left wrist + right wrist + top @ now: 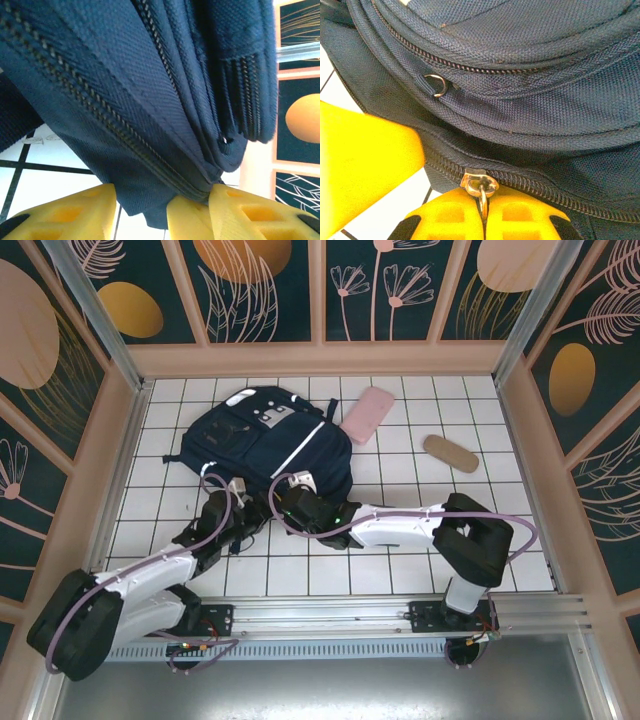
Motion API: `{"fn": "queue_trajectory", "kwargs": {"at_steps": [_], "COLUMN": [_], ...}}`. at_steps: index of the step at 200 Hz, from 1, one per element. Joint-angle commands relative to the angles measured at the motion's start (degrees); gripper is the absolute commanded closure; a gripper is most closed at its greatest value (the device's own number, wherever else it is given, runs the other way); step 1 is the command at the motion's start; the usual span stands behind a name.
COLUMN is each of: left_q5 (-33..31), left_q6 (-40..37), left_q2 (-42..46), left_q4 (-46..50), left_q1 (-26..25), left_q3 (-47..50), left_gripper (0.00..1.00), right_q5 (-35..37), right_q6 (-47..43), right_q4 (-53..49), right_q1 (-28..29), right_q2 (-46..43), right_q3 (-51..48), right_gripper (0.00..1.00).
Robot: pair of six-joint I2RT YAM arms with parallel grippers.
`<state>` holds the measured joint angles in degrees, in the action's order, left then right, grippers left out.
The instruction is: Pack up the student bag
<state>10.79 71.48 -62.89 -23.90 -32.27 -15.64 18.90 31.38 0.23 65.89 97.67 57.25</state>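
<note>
The student bag (265,440) is a large navy backpack with a thin white stripe, lying at the back left of the tiled floor. In the right wrist view my right gripper (484,207) is shut on the brass zipper pull (479,182) of the bag (520,75), its yellow fingers pressed together under the slider. My left gripper (162,200) stands open at the bag's near edge, and a flap of navy fabric (140,195) with a zipper line hangs between its yellow fingers (65,210). From above, both grippers (245,508) (280,502) meet at the bag's near edge.
A pink pouch (368,413) lies just right of the bag's top. A flat tan case (450,452) rests further right on the white tiles. Wooden walls with patterned panels enclose the floor on three sides. A metal rail (400,615) runs along the near edge.
</note>
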Motion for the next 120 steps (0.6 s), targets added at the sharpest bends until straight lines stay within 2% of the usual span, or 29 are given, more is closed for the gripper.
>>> {"fn": "queue_trajectory", "kwargs": {"at_steps": [1,19,37,43,58,94,109,120], "left_q5": [-2.4,-3.2,-4.3,-4.6,-5.1,-5.1,-5.1,-4.9], "left_q6": [-0.1,0.3,0.1,0.1,0.0,-0.2,-0.1,0.0], "left_q2": [-2.7,-3.6,-3.3,-3.1,-2.7,-2.8,-3.0,-3.0], "left_q4": [-3.7,-3.6,-2.2,-1.7,-0.9,-0.5,-0.7,-0.8], "left_q1": [-0.3,-0.3,-0.3,-0.3,-0.3,-0.3,-0.3,-0.3], "left_q3": [-2.0,-2.0,-2.1,-2.0,-2.1,-2.4,-2.5,-2.5], "left_gripper": [0.59,0.80,0.96,1.00,1.00,1.00,1.00,1.00], "right_q5": [-0.1,0.1,0.5,0.7,0.9,0.7,0.5,0.6], "right_q6": [-0.7,-0.5,-0.2,-0.1,0.2,0.6,0.5,0.4], "right_q4": [3.8,3.3,2.9,2.7,2.6,2.3,2.5,2.5], "right_q1": [0.5,0.4,0.4,0.4,0.3,0.3,0.3,0.3], "right_q2": [-0.9,-1.5,-2.7,-3.2,-4.6,-6.2,-5.8,-5.4], "right_q3": [0.2,-0.3,-1.6,-2.1,-3.5,-5.0,-4.9,-4.5], "right_gripper": [1.00,0.92,0.68,0.67,0.61,0.64,0.78,0.81]}}
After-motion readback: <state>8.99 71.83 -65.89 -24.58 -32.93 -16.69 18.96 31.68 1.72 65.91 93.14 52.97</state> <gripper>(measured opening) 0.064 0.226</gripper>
